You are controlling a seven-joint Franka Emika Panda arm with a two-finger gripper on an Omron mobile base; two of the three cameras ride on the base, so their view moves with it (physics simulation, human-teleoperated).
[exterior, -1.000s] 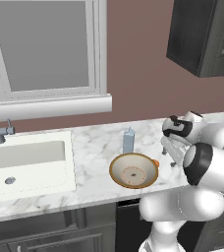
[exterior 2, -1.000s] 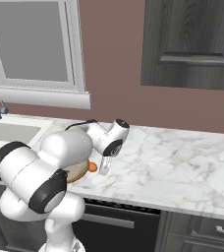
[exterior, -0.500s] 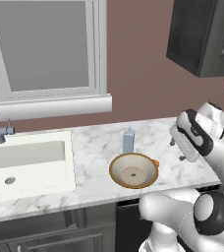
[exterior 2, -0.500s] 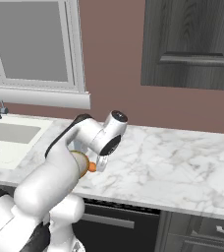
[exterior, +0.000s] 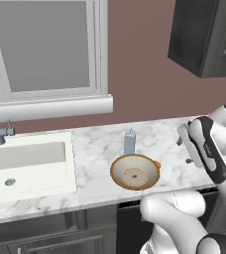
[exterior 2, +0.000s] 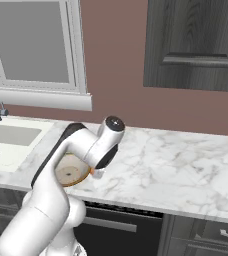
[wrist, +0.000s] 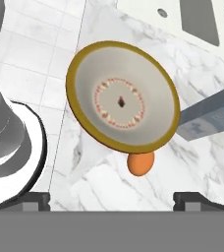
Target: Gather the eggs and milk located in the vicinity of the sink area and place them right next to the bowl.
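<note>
The egg (wrist: 140, 164) lies on the marble counter (exterior: 95, 154) touching the right rim of the bowl (exterior: 135, 172), and the milk (exterior: 130, 141) stands just behind the bowl, so both placements look done. The gripper (wrist: 111, 199) hangs above them with jaws wide and empty. What remains, I judge, is only to draw the arm clear without nudging the egg.

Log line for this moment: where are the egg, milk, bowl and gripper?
egg: on counter, beside bowl | milk: upright behind bowl | gripper: open, empty, above egg
</note>
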